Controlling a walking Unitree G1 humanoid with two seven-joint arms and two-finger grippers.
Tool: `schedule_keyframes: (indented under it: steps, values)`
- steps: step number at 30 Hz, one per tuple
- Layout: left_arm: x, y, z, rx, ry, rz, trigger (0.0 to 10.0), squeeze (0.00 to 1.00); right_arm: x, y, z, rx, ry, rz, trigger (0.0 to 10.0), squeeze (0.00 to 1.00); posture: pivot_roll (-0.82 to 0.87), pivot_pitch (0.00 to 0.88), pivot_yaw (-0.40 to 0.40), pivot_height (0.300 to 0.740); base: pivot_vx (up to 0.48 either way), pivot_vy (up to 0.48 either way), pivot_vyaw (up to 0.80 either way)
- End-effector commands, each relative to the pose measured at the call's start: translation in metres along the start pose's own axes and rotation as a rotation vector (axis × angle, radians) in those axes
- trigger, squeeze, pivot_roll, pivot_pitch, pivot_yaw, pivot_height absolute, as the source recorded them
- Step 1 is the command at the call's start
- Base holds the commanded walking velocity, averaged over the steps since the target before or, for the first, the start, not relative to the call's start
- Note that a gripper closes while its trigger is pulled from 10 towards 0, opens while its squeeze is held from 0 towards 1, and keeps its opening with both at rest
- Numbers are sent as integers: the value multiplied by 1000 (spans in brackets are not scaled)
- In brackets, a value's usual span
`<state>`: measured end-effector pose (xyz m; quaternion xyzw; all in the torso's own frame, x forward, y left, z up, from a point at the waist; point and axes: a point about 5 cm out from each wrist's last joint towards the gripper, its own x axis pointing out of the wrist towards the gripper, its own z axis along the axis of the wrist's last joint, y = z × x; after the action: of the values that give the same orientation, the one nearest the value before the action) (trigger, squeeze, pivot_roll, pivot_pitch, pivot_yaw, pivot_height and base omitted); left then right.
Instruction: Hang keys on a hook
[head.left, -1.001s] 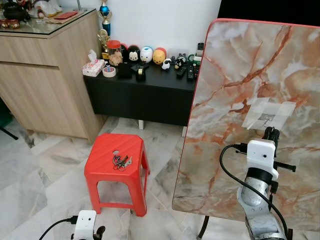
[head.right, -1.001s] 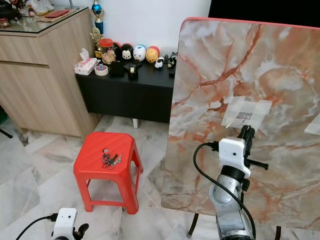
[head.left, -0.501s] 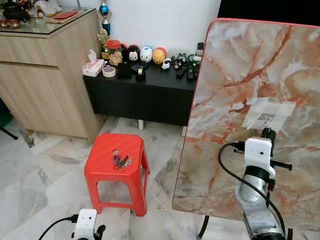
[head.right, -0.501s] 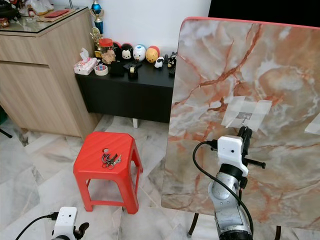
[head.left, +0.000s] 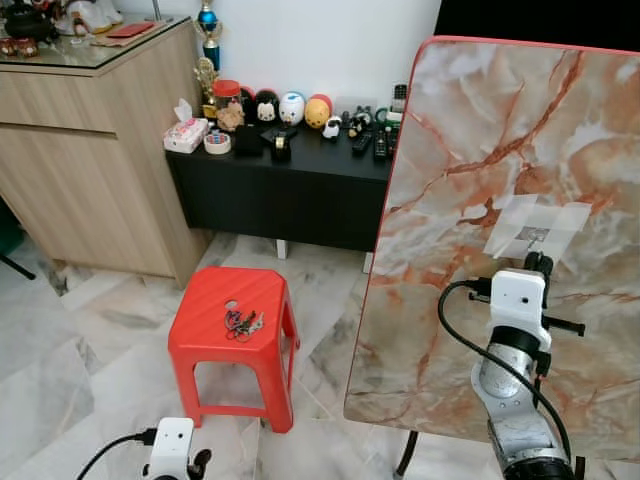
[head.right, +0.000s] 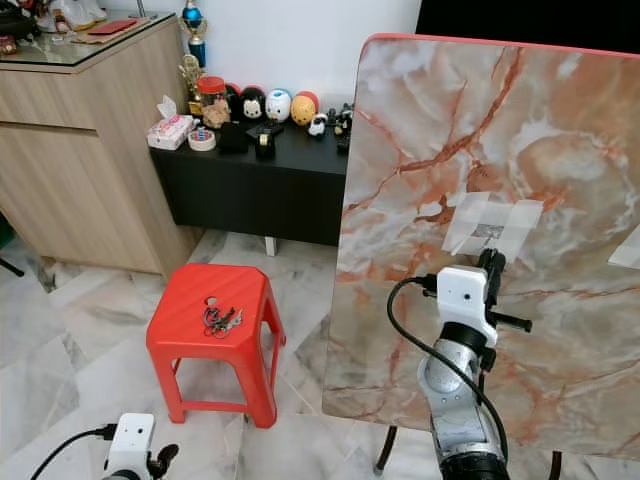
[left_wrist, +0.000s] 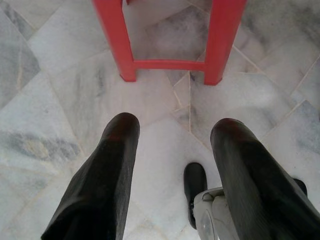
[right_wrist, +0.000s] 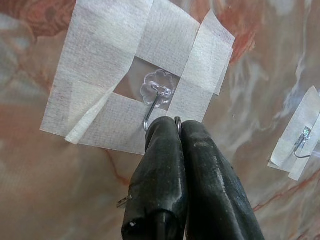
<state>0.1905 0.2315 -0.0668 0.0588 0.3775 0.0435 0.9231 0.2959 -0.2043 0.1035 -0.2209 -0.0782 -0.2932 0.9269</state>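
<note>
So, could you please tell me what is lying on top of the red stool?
A bunch of keys lies on the red stool, near the middle of its seat. How many keys it holds is too small to tell. The floor under the seat is visible between its legs.

Right tool (right_wrist: 177, 125) raised, fingers pressed together; left tool (left_wrist: 172, 165) low (fingers spread apart), pointing floorward.

I see an orange-veined marble-patterned board (head.left: 500, 200) with white tape (right_wrist: 100, 75) around a clear plastic hook (right_wrist: 156, 95), black fingers (right_wrist: 200, 170), a red plastic stool (head.left: 233, 320) on grey-white marble floor (head.left: 90, 340).
</note>
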Motion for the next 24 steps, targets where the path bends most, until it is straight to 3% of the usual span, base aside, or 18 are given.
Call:
schedule_keyframes:
  steps: [1, 24]
  values:
    - [-1, 0, -3, 14, 13, -1, 10000, 0, 6, -1, 4, 11, -7, -14, 10000, 0, 65, 0, -52, 740, 0, 0, 0]
    - [0, 0, -2, 6, 15, 4, 10000, 0, 6, 11, 5, -30, -13, 74, 10000, 0, 65, 0, -54, 740, 0, 0, 0]
